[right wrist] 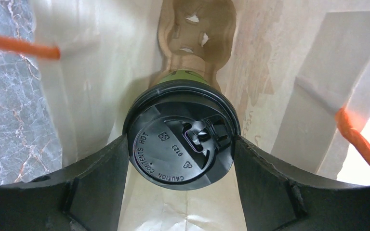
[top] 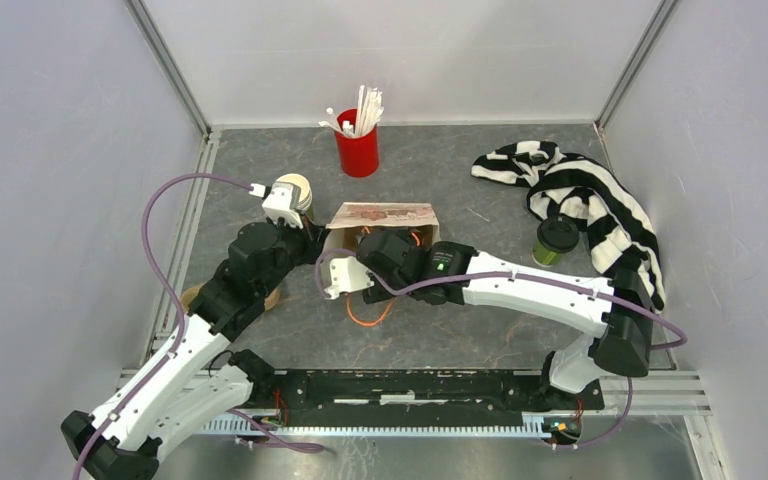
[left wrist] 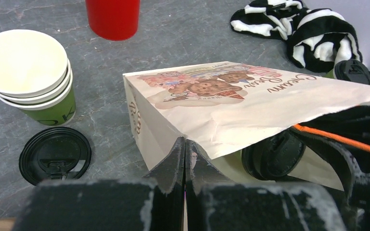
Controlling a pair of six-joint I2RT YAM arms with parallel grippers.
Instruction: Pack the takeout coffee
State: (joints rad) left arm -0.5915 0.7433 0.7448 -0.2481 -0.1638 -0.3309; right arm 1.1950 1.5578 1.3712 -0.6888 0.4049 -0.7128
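My R gripper (right wrist: 179, 144), jaws wide, clamps lidded green cup (right wrist: 173, 161) inside paper bag (left wrist: 250, 101) at ctr of top view; L gripper (left wrist: 185, 161) pinched tight on bag's edge.

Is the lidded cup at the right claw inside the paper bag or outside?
Inside: in the right wrist view, paper bag walls enclose both sides of the lidded cup, gripped by the right claw.

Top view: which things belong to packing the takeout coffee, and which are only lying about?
For the job:
- lidded cup in the right gripper, inside the paper bag
- second lidded cup, beside the striped cloth
- left gripper, pinching the bag's edge

Lying about:
- striped cloth
- red cup of white sticks
- stack of lidless cups
- loose black lid
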